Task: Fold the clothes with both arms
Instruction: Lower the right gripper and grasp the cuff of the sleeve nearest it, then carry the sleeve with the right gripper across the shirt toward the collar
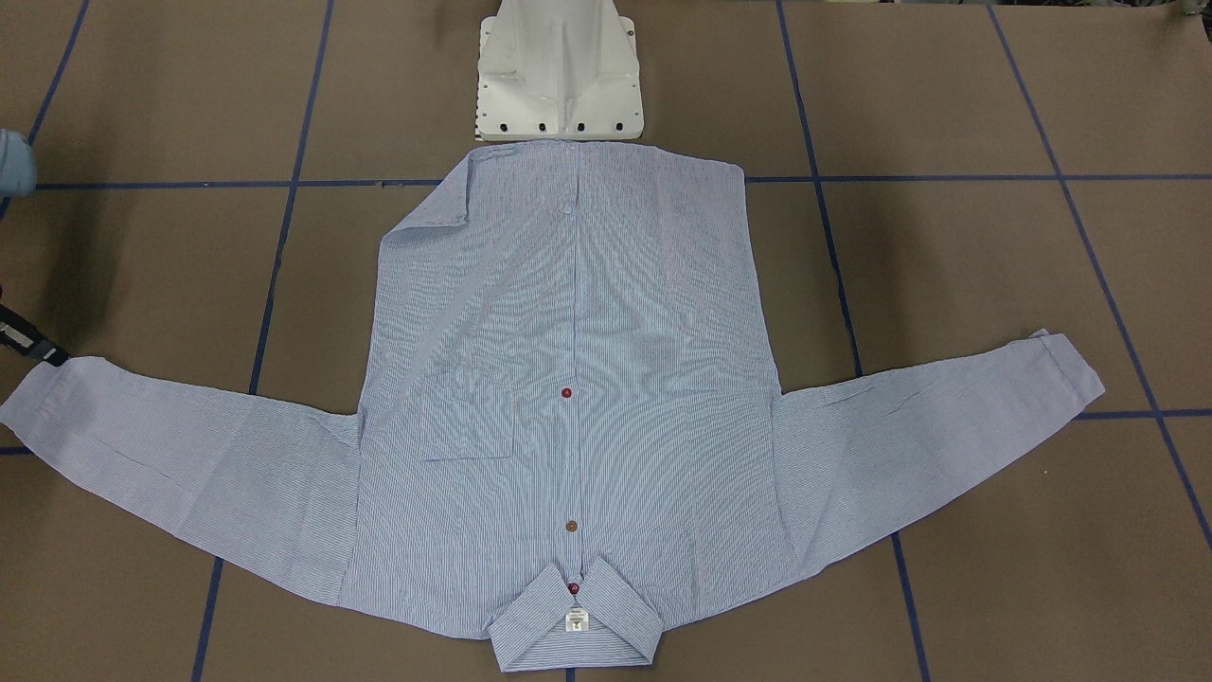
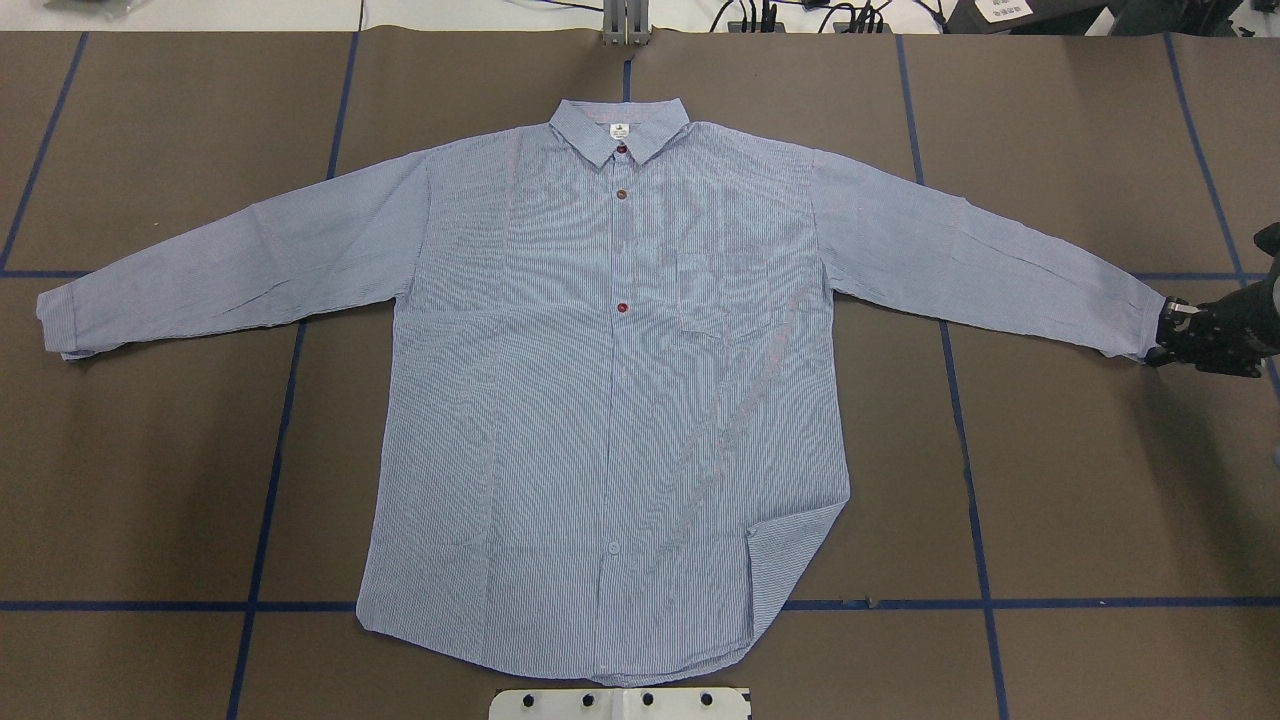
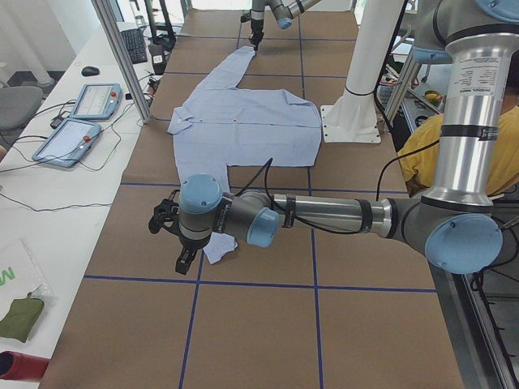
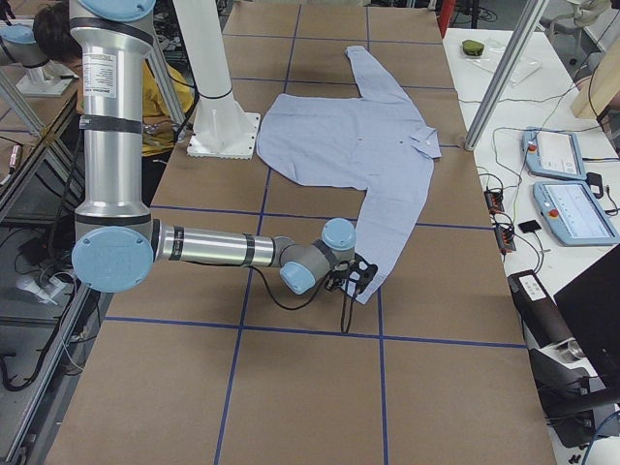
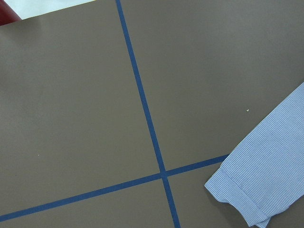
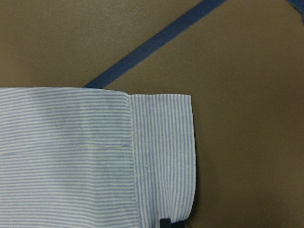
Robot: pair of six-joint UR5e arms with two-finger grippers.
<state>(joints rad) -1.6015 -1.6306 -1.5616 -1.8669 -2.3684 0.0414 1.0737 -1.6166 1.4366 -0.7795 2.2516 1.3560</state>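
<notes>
The clothes are one light blue-and-white striped shirt (image 2: 610,400), lying flat and buttoned side up with both sleeves spread. Its collar (image 2: 620,128) points away from the robot's base. One hem corner (image 2: 790,550) is folded over. My right gripper (image 2: 1160,340) sits low at the end of the right sleeve cuff (image 6: 164,156). A black fingertip (image 6: 165,222) rests on the cuff's edge, and the gripper is still closing. My left gripper (image 3: 183,261) hangs just beside the other cuff (image 3: 219,250). It shows only in the exterior left view, so I cannot tell whether it is open or shut.
Brown table cover with a blue tape grid (image 5: 142,104). The white pedestal base (image 1: 559,71) stands at the shirt's hem. Two tablets (image 3: 81,121) and cables lie on a white side table, and a person in yellow (image 3: 418,150) sits behind the robot.
</notes>
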